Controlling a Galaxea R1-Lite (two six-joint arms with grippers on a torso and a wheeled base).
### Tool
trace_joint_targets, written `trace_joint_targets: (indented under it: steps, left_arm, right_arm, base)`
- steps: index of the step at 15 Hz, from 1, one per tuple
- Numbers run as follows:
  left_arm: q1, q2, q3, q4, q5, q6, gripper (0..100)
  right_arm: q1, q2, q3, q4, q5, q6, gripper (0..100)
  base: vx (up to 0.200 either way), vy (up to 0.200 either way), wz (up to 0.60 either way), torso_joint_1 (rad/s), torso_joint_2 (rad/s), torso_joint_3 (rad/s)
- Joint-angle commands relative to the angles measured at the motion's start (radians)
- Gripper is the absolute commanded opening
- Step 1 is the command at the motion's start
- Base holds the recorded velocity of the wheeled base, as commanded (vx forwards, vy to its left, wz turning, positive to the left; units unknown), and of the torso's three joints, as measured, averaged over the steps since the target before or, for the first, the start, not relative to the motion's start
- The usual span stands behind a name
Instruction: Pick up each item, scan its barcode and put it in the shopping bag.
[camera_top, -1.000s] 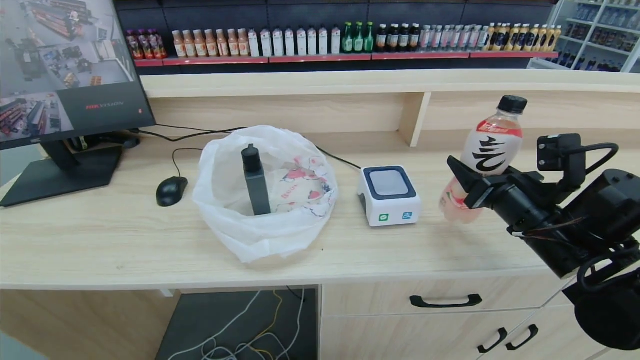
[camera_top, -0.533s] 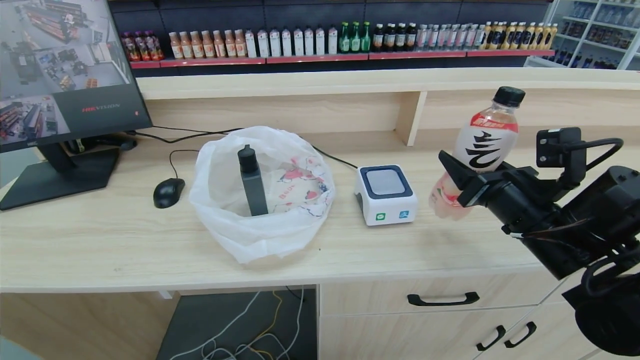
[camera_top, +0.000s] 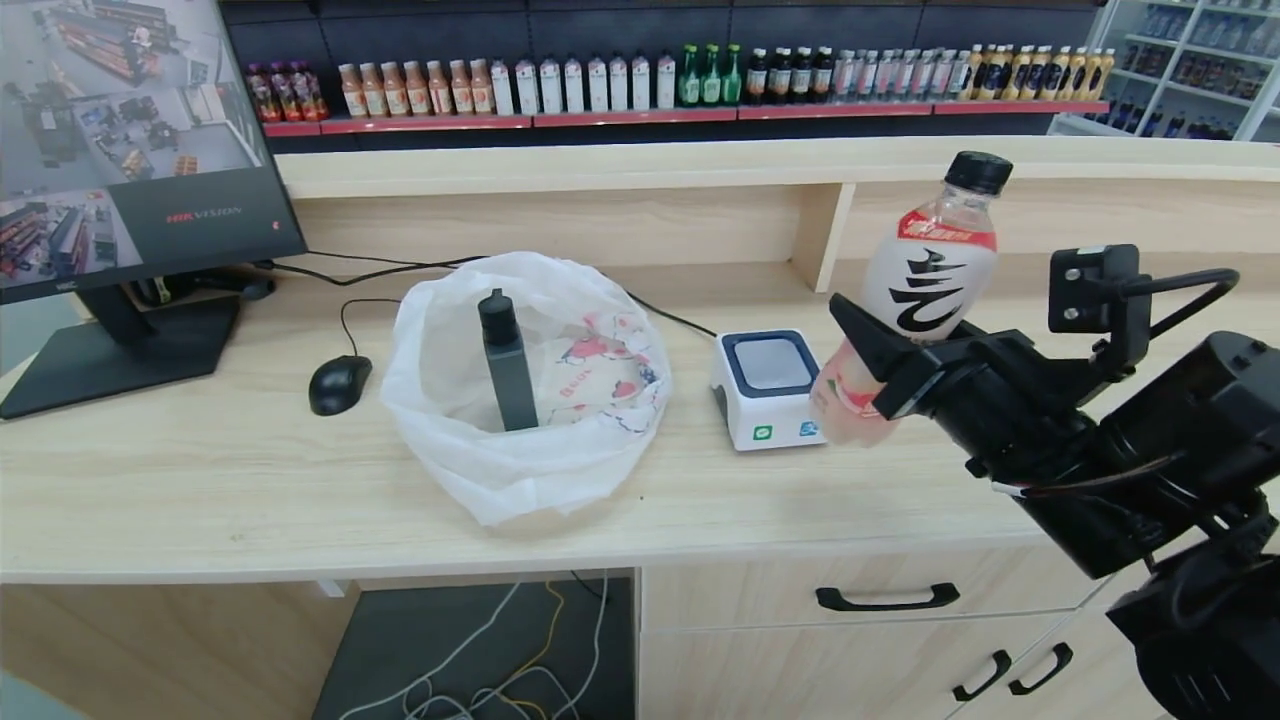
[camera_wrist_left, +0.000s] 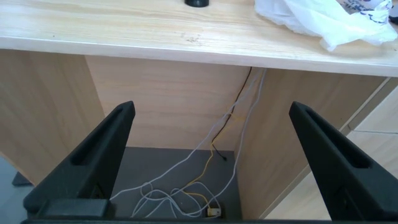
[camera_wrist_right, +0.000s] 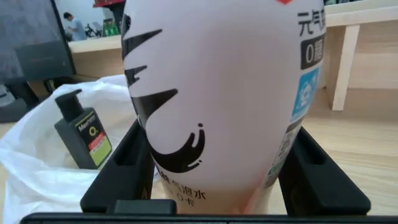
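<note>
Right gripper (camera_top: 878, 368) clamps bottle (camera_top: 925, 270) around its middle (axis tilted, cap up-right); scanner (camera_top: 770, 385) sits just left of and below the bottle's base.

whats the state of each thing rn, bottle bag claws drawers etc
pink drink bottle: capped, tilted, held off the counter
right claw: shut on the pink drink bottle
left claw: open, empty
shopping bag: open, sitting on the counter
dark pump bottle: upright inside the shopping bag
drawers: closed
monitor: on
</note>
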Motion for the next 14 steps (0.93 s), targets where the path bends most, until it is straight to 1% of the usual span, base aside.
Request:
trace_joint_targets:
  steps: [1,3,4,6,9,11,14]
  left_arm:
    - [0.0,0.0,0.0,0.0,0.001,-0.001,100]
    - [0.0,0.0,0.0,0.0,0.001,-0.001,100]
    - [0.0,0.0,0.0,0.0,0.001,-0.001,100]
    - [0.0,0.0,0.0,0.0,0.001,-0.001,100]
    - [0.0,0.0,0.0,0.0,0.001,-0.001,100]
    - [0.0,0.0,0.0,0.0,0.001,-0.001,100]
    - [0.0,0.0,0.0,0.0,0.001,-0.001,100]
  right_arm:
    - [0.034,0.025,-0.063,-0.001,-0.056,0.047,0]
    - [0.053,0.067,-0.169,-0.001,-0.075,0.118,0]
    - [0.071,0.111,-0.274,-0.001,-0.076,0.176,0]
    - [0.082,0.156,-0.364,0.003,-0.081,0.248,0]
    - [0.096,0.183,-0.37,0.006,-0.085,0.381,0]
    - [0.099,0.2,-0.376,0.006,-0.104,0.435,0]
    - [0.097,0.258,-0.424,0.008,-0.205,0.552,0]
  base:
    - [0.0,0.0,0.0,0.0,0.0,0.0]
    - [0.0,0.0,0.0,0.0,0.0,0.0]
    - [0.0,0.0,0.0,0.0,0.0,0.0]
    - [0.0,0.0,0.0,0.0,0.0,0.0]
    - [0.0,0.0,0.0,0.0,0.0,0.0]
    - [0.0,0.0,0.0,0.0,0.0,0.0]
    - [0.0,0.0,0.0,0.0,0.0,0.0]
